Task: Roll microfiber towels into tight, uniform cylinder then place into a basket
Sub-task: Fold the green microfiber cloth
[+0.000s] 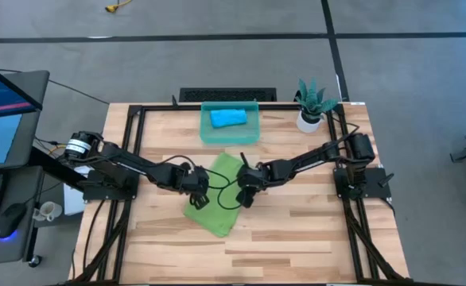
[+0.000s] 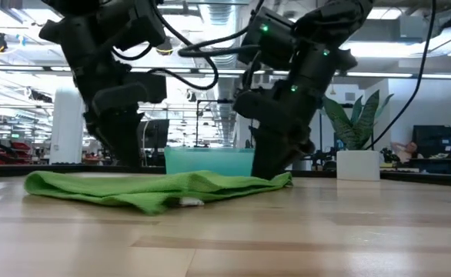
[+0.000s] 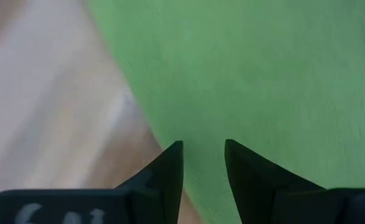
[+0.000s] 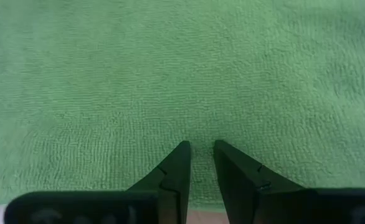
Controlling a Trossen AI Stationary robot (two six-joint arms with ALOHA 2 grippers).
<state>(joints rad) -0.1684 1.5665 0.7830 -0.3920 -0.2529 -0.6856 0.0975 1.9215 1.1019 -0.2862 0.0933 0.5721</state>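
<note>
Both pincers, left [image 1: 202, 196], right [image 1: 245, 193], on green towel [image 1: 217, 213]; blue towel [image 1: 228, 118] in basket [image 1: 205, 131].

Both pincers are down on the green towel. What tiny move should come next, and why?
Probably pinch the green towel's edge and start rolling: it lies flat, unrolled, with both pincers, left and right, slightly parted over it, while the blue towel already sits in the basket.
</note>
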